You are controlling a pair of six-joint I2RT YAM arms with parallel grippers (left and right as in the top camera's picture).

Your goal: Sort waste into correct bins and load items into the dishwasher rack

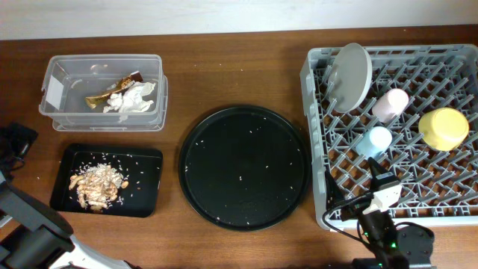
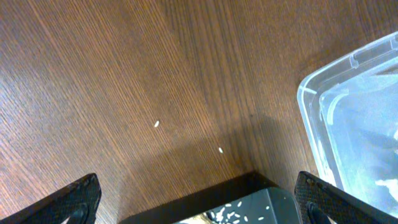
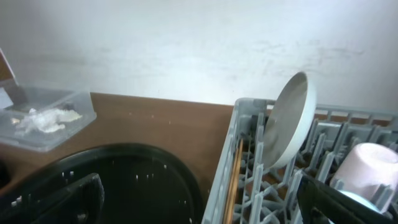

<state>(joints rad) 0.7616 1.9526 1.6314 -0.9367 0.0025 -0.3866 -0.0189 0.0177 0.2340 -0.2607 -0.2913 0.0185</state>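
Observation:
The clear tub (image 1: 75, 75) holds the crumpled white tissue (image 1: 134, 99) and the brown-and-gold wrapper (image 1: 112, 88). The shallow black tray (image 1: 146, 161) holds beige food scraps (image 1: 95, 183). The grey rack (image 1: 308, 75) holds the grey plate (image 1: 351, 76) on edge, the pink cup (image 1: 390, 103), the blue cup (image 1: 373, 140) and the yellow bowl (image 1: 443, 127). The chopsticks (image 3: 235, 180) lie along the rack's left wall. My left gripper (image 2: 199, 205) is open and empty above the black tray's corner (image 2: 249, 199). My right gripper (image 3: 208, 199) is open and empty over the rack's left rim (image 3: 224, 174).
A large round black tray (image 1: 243, 166) with a few rice grains lies between the bins and the rack. Two loose grains (image 2: 157, 123) lie on the wooden table. My right arm (image 1: 385, 202) is at the rack's front edge and my left arm (image 1: 30, 224) at the front left corner.

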